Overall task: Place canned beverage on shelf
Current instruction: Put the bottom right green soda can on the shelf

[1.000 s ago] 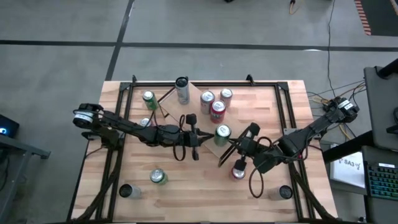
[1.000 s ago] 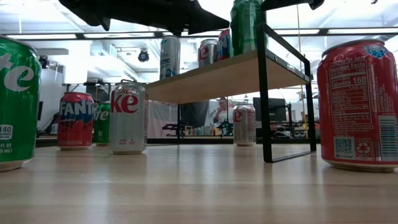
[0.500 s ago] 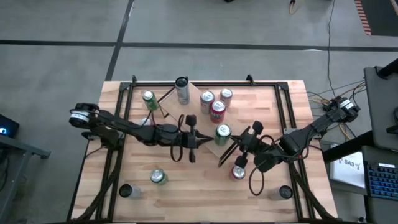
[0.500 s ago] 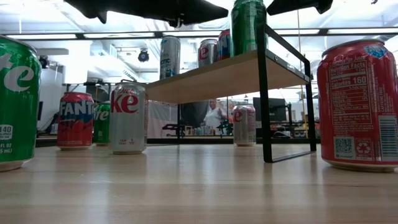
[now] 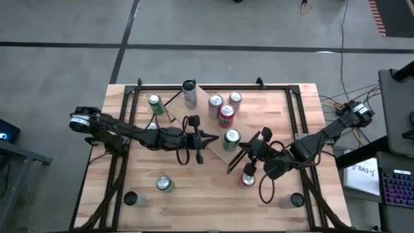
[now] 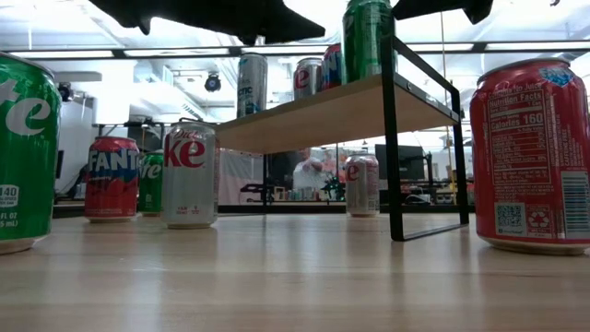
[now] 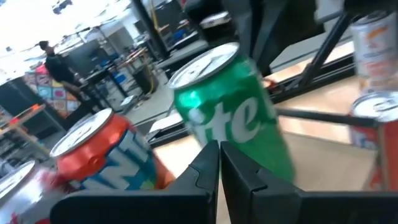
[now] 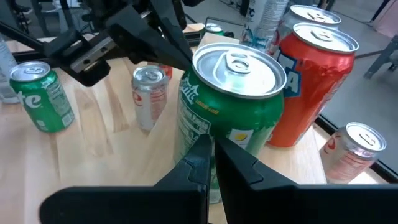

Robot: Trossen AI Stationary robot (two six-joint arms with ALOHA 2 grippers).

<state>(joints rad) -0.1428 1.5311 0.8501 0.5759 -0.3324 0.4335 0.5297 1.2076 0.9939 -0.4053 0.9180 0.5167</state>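
Shelf [image 5: 208,123] holds green can [image 5: 231,137], just beside closed right claw [image 5: 248,147].

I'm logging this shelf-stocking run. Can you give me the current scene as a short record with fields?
shelf: small wood board on black end frames, mid-table
cans on shelf: four, with a green can at its near end
cans on table: several, green, red and silver
left claw: shut, empty, over the shelf's left part
right claw: shut, empty, beside the green can on the shelf
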